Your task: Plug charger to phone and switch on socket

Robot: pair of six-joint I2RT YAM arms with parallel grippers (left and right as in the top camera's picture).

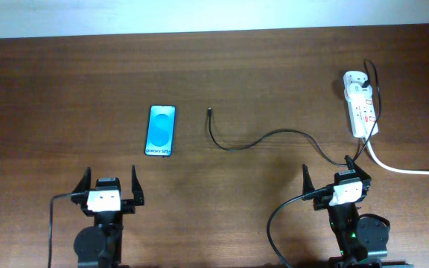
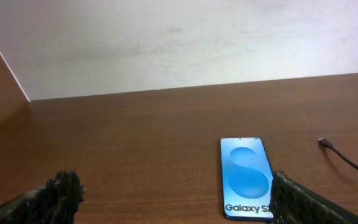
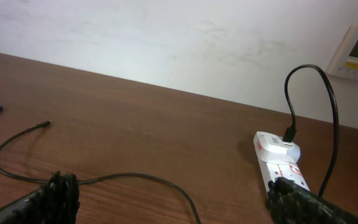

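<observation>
Both wide apart: left gripper (image 1: 110, 184) just short of phone (image 1: 161, 130), right gripper (image 1: 335, 177) beside charger (image 1: 281, 132).

One phone (image 1: 161, 130); one thin black charger cable (image 1: 274, 136); one white power strip (image 1: 360, 104) near the far right corner, with one thick white cord (image 1: 401, 170); two grippers along the near edge, the left gripper (image 1: 110, 175) and the right gripper (image 1: 328, 170); one wooden table (image 1: 65, 89).
</observation>
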